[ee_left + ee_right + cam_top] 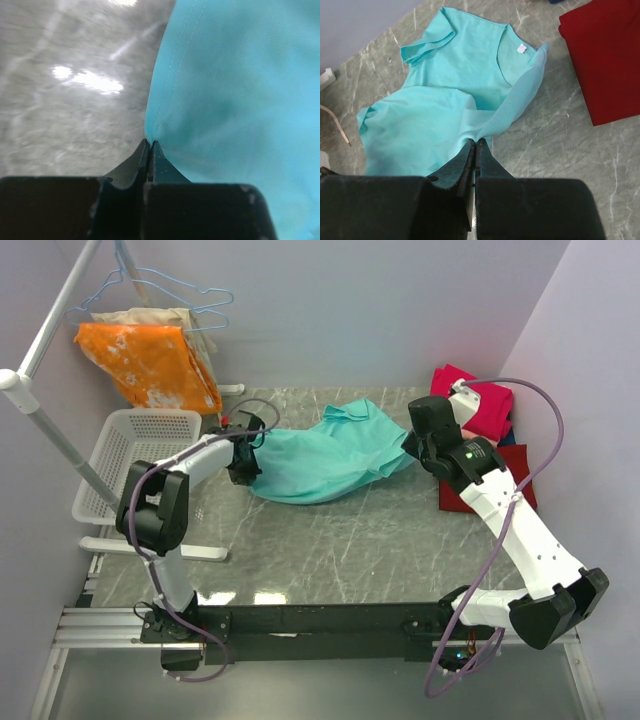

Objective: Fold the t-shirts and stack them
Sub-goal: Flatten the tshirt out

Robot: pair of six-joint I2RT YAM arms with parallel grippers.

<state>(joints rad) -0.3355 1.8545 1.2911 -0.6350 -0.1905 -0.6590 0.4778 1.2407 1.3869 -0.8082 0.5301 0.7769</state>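
Observation:
A teal t-shirt (320,455) lies crumpled across the back middle of the marble table (330,540). My left gripper (243,462) is shut on its left edge; in the left wrist view the teal cloth (240,85) is pinched at the fingertips (150,143). My right gripper (414,447) is shut on the shirt's right edge, where the fabric (455,100) bunches at its tips (476,141). A dark red t-shirt (480,490) lies flat under the right arm, also seen as the red shirt (605,60). A magenta-pink t-shirt (490,405) sits at the back right.
A white plastic basket (130,455) stands at the left edge. An orange white-blotched cloth (150,365) and a beige cloth hang on hangers from a rack (45,415) at the back left. Walls close in the back and right.

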